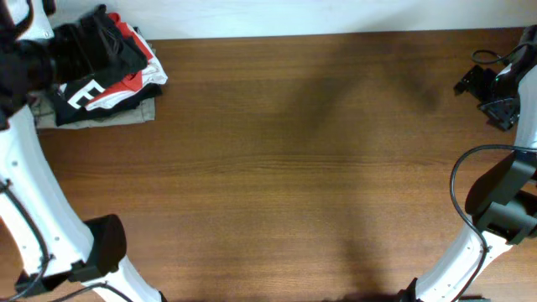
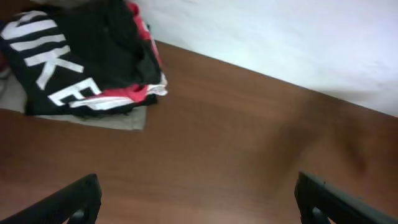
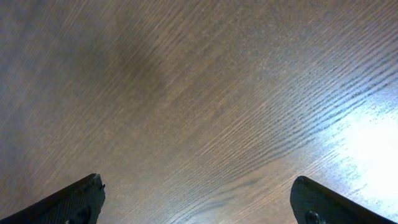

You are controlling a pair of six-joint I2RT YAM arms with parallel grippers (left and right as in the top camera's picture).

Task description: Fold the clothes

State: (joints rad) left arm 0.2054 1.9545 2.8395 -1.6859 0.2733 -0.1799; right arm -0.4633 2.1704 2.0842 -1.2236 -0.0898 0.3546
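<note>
One dark garment, the clothes point(image 2: 93, 43), lies bunched on top of a single pile in the table's point(image 1: 294, 168) far left corner, over one red shirt point(image 2: 124, 96) and one khaki piece point(image 2: 112, 118). Its long axis runs roughly along the far edge, white letters upward; I cannot tell which end is which. Two grippers: left gripper point(image 2: 198, 183) hangs near the pile, fingers wide apart; right gripper point(image 3: 196, 183) is over bare wood, fingers also spread.
</note>
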